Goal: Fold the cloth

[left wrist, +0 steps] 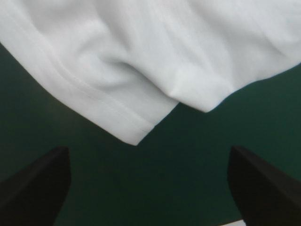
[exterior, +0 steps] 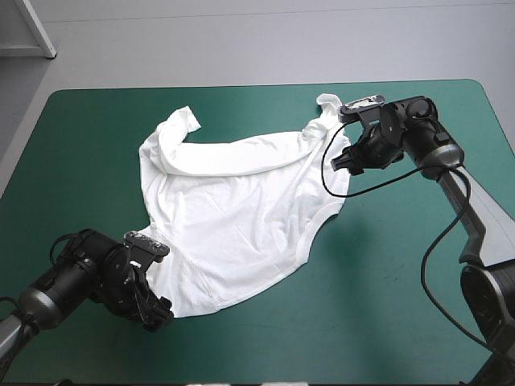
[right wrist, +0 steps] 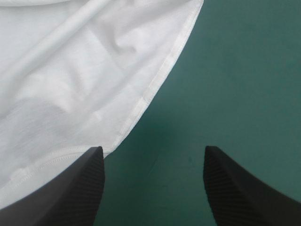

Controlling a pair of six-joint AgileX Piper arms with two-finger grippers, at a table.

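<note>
Corners look the best hold, since the T-shirt point(exterior: 233, 217), loosely spread on the teal-green cover point(exterior: 386, 305), seems light, limp and apt to bunch. Left gripper point(left wrist: 148, 150) gapes open, a hem corner just ahead of its jaws; right gripper point(right wrist: 153, 150) is open too, the hem reaching one finger

1. No text, label, brand, number or sign could be read in any of the three views
2. The T-shirt point(exterior: 233, 209) showed plain white fabric
3. The teal-green cover point(exterior: 386, 281) carried no legible marking
</note>
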